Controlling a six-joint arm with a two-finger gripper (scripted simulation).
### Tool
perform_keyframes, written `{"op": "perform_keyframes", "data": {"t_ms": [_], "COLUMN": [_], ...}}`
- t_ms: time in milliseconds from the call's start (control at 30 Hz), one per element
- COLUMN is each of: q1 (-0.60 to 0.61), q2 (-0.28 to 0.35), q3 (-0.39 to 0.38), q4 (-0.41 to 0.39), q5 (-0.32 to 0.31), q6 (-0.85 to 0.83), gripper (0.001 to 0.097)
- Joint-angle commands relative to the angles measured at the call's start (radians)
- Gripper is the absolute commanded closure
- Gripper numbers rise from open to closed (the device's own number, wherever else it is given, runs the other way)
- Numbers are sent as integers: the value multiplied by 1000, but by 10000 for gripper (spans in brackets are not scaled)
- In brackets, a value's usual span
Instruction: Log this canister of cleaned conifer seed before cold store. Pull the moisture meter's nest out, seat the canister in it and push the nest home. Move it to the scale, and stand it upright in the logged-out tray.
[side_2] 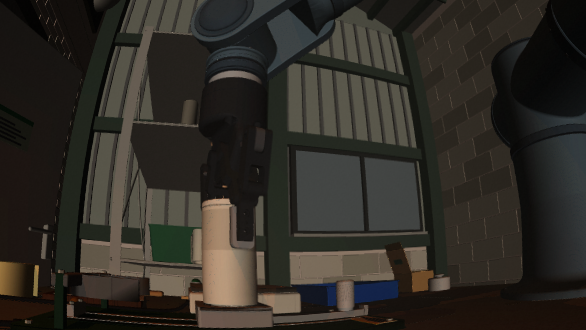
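Note:
The cream canister [229, 255] stands upright on a low grey block [234, 314] at the front of the bench. My gripper [230, 225] comes straight down over the canister's top and grips its upper part. The canister's base sits level on the block. A cream slab [279, 301] lies just right of the block. Whether the block is the nest, the scale or the tray I cannot tell.
A small white cylinder [345, 295] stands right of the canister, before a blue box [345, 292]. A cardboard piece [402, 267] and a tape roll [439, 283] lie further right. A dark round device [107, 287] sits to the left. The arm's base column [545, 200] fills the right.

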Motion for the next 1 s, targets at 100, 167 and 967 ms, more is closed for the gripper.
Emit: {"op": "perform_keyframes", "data": {"t_ms": [100, 167, 967], "q1": [0, 0, 0], "q2": [-1, -1, -1], "q3": [-1, -1, -1], "q4": [0, 0, 0], "q5": [0, 0, 0], "q6": [0, 0, 0], "gripper": [721, 681, 221]}}
